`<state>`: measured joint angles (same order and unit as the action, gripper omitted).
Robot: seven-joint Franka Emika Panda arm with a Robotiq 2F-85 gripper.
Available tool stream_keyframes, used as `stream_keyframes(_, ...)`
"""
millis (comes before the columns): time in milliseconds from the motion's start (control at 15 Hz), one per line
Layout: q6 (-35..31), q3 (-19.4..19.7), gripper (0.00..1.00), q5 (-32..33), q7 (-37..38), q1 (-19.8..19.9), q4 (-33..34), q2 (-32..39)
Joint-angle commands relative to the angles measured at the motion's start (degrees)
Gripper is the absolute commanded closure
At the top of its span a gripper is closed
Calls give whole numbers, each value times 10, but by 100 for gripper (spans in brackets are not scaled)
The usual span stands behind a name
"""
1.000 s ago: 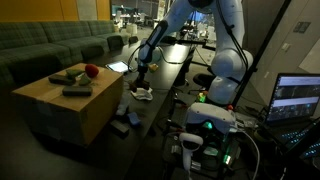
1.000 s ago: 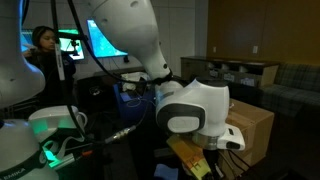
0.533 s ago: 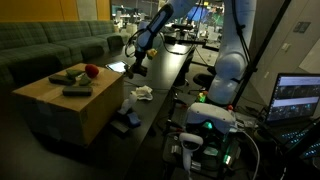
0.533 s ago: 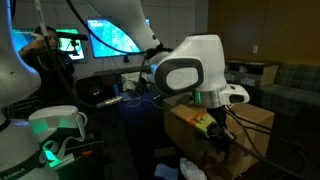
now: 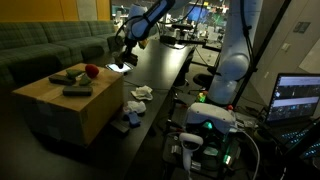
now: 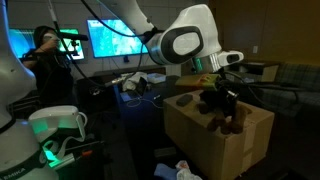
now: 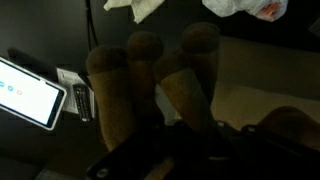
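My gripper [image 5: 126, 47] is shut on a brown plush toy [image 5: 127, 57] and holds it in the air. In an exterior view the toy [image 6: 224, 108] hangs under the gripper [image 6: 221, 86], just above the top of a cardboard box [image 6: 205, 145]. In the wrist view the toy's brown legs [image 7: 150, 85] fill the middle, and the dark jaws [image 7: 190, 145] are only dimly seen below them. In an exterior view the box [image 5: 55, 108] lies to the lower left of the gripper and carries a red object [image 5: 92, 71] and dark remotes [image 5: 70, 80].
Crumpled white paper [image 5: 141, 93] lies on the long dark surface [image 5: 165, 75]; it also shows in the wrist view [image 7: 140, 8]. A lit tablet [image 5: 117, 67] lies near the gripper and shows in the wrist view [image 7: 25, 92]. A green sofa [image 5: 40, 45] and a laptop [image 5: 298, 97] stand around.
The arm has risen from the crumpled paper on the dark surface, lifting the brown toy up and away, to hang above the cardboard box.
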<state>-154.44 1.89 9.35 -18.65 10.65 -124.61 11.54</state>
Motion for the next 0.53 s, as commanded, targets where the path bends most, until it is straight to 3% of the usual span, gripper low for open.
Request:
stream_keyframes(0,-5,5,89,16,5,-30,42,13)
stream_keyframes(467,-64,-23,89,0,2,-64,74,62)
